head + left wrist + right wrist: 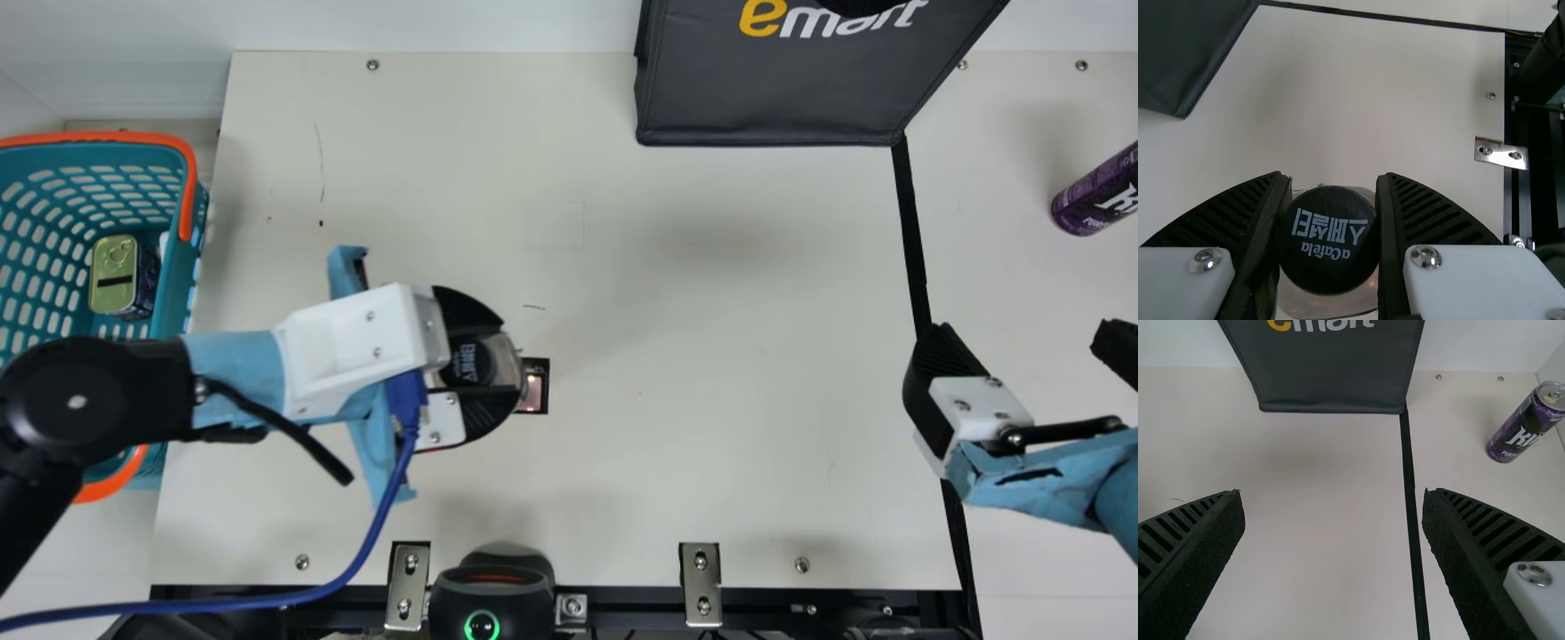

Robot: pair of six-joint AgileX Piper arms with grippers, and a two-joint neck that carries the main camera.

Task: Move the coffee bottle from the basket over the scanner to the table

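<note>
The left gripper (pixel 1333 180), jaws pinching the bottle (pixel 1328 240) a little left of the middle of the table (pixel 711 356), likely scans; set-down should follow. The right gripper (pixel 1333 503) hovers, jaws spread.

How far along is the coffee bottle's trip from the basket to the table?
The bottle is already out of the basket. Right now the left arm's jaws grip its sides over the table. Whether it has passed the scanner, I can't tell. Left, it seems: setting it down and letting go.

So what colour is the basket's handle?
Orange, against a teal basket; the main view shows it best.
</note>
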